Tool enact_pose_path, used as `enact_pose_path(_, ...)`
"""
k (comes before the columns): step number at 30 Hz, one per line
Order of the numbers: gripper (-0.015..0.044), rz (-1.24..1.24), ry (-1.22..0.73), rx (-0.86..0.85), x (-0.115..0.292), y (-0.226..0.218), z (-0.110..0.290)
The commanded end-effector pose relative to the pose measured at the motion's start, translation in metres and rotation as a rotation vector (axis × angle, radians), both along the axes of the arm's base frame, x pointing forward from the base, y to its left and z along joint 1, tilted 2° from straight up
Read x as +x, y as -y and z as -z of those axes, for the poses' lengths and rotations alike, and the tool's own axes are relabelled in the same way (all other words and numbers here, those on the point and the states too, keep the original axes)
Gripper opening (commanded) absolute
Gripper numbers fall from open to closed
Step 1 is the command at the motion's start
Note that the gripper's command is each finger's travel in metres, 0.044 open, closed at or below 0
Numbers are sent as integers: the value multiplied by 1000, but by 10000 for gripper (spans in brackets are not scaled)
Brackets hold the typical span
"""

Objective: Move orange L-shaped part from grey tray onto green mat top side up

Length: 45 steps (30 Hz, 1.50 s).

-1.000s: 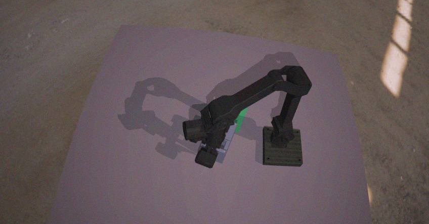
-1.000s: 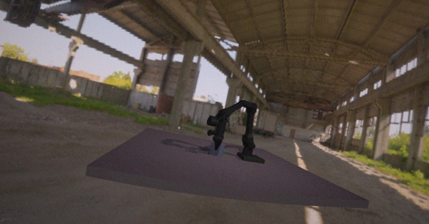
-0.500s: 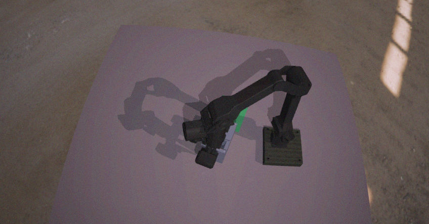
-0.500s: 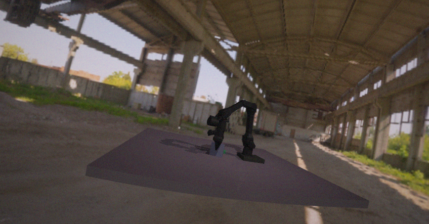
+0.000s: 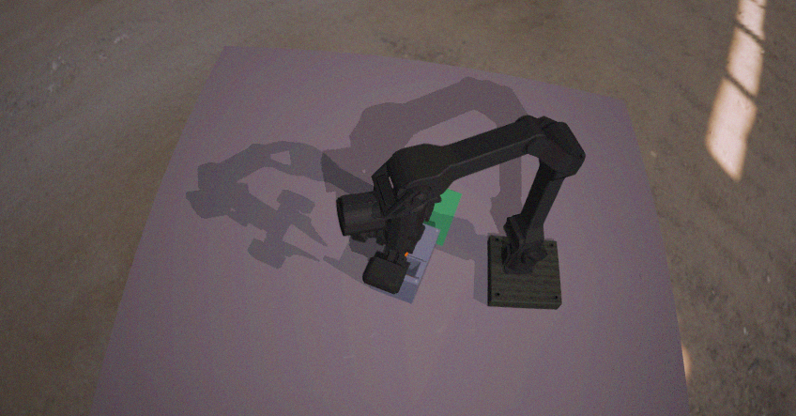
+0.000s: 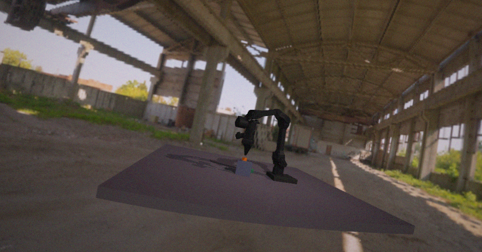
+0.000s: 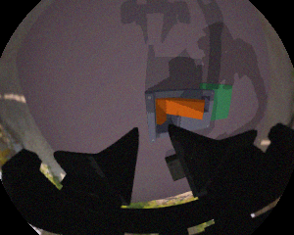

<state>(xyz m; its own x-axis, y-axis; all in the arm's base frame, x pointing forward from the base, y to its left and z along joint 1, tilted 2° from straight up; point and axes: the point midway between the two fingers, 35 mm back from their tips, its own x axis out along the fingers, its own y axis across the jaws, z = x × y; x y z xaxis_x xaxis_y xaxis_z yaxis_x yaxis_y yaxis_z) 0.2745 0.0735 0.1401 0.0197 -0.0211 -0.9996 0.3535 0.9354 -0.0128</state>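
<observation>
The orange L-shaped part (image 7: 182, 109) (image 6: 244, 159) sits in the grey tray (image 5: 429, 242) (image 6: 242, 168) (image 7: 149, 119). One end of the part sticks up above the tray top in the exterior view; in the top view only an orange speck (image 5: 406, 254) shows beside the wrist. My gripper (image 6: 245, 152) (image 7: 153, 129) hangs just above the raised end, pointing down. Its fingers stand partly apart with nothing between them. The green mat (image 5: 450, 204) (image 7: 220, 104) lies against the tray's far side.
The arm's base (image 5: 524, 285) (image 6: 281, 177) stands to the right of the tray on the purple platform (image 5: 234, 300). The arm's forearm reaches over the green mat and hides part of it in the top view.
</observation>
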Motion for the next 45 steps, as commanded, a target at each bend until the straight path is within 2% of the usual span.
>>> enact_pose_path(1,180,-4,7,0,-4,3,-19)
enact_pose_path(27,180,1,23,7,-1,1,-18)
enact_pose_path(29,233,-40,21,5,-1,4,-18)
enact_pose_path(31,280,-131,19,1,-2,8,-18)
enact_pose_path(45,280,-1281,-23,-35,-15,65,-20)
